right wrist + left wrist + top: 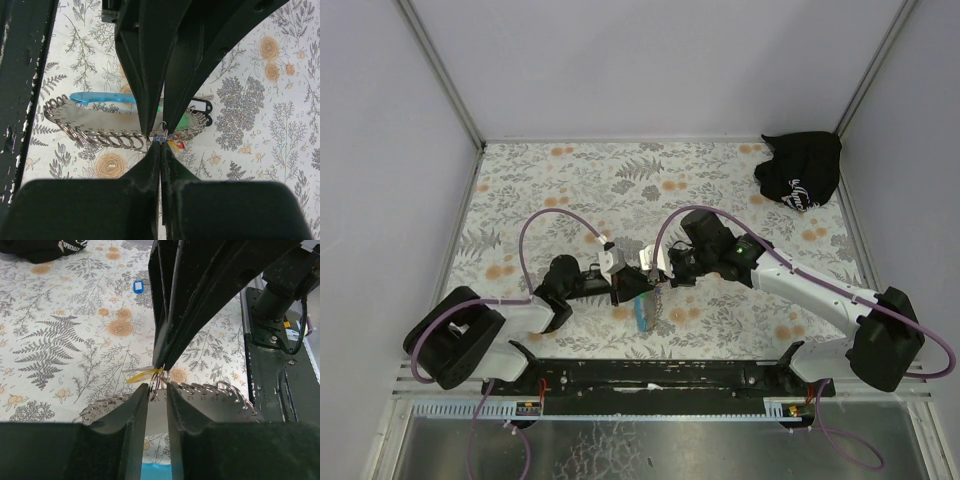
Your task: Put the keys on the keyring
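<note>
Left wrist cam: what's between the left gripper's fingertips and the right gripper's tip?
A small wire ring, right where the left gripper and right gripper meet; the yellow key sticks out beside it. Clearest in the left wrist view.

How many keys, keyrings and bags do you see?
Keys: 2 (yellow key, blue key)
Keyring: 1
Bag: 1
Total: 4
</note>
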Tool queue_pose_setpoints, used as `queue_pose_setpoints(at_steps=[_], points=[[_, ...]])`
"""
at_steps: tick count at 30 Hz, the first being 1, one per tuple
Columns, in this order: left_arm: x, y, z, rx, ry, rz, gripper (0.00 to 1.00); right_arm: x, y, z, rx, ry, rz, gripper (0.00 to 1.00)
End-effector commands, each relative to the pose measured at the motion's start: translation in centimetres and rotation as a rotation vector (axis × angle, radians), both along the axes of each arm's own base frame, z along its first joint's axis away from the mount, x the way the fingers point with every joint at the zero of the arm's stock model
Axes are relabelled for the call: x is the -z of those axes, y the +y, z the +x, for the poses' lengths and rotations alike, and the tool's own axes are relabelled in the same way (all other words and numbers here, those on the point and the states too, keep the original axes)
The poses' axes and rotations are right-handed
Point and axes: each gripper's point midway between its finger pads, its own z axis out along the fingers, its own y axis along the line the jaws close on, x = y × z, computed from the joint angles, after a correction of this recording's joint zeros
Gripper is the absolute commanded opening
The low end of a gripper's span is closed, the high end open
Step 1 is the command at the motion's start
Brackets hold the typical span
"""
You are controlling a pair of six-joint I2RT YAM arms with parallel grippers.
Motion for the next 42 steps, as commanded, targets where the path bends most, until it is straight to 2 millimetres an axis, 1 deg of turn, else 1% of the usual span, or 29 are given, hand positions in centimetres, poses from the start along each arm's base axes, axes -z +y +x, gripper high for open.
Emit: queue_pose_setpoints(at_steps=[1, 5, 7, 9, 10, 15, 21, 24, 30, 36, 40, 42], points=[[-1.1, -0.6, 0.1, 0.056, -0.067, -0.013, 0.18, -2.6, 1.2, 0.7, -0.018, -0.065, 0.052, 0.0], [-1.4, -0.7, 0.1, 0.069, -0.076, -0.022, 0.13, -2.7, 1.0, 0.6, -0.015, -0.067, 0.053, 0.0], [-1.5, -0.9, 0.0, 0.08, -0.074, -0.023, 0.08, -2.6, 1.1, 0.6, -0.015, -0.061, 0.052, 0.0], [-1.3, -0.9, 0.0, 0.088, -0.068, -0.02, 0.01, -2.5, 1.0, 0.6, -0.013, -0.057, 0.045, 0.0], [-1.1, -0.9, -0.1, 0.088, -0.064, -0.018, 0.0, -2.5, 1.0, 0.6, -0.01, -0.057, 0.041, 0.0], [-1.5, -0.4, 0.5, 0.022, -0.047, -0.058, 0.0, -2.5, 0.4, 0.8, 0.023, -0.068, 0.035, 0.0], [-3.5, 0.3, 1.3, -0.081, 0.015, -0.182, 0.0, -1.7, -0.1, 0.6, 0.058, -0.057, 0.034, 0.0], [-3.8, 0.8, 1.8, -0.141, 0.066, -0.238, 0.0, -1.6, -0.1, 0.3, 0.068, -0.065, 0.038, 0.0], [-4.2, 1.8, 3.3, -0.288, 0.142, -0.328, 0.0, -1.1, 0.2, -0.1, 0.081, -0.088, 0.042, 0.0], [-4.9, 2.6, 4.3, -0.426, 0.201, -0.411, 0.0, -0.4, 0.7, -0.2, 0.095, -0.116, 0.062, 0.0], [-5.3, 2.6, 4.6, -0.476, 0.244, -0.461, 0.0, 0.1, 1.2, -0.3, 0.096, -0.123, 0.064, 0.0], [-5.5, 2.3, 4.4, -0.473, 0.248, -0.469, 0.0, 0.0, 1.3, -0.1, 0.102, -0.136, 0.066, 0.0]])
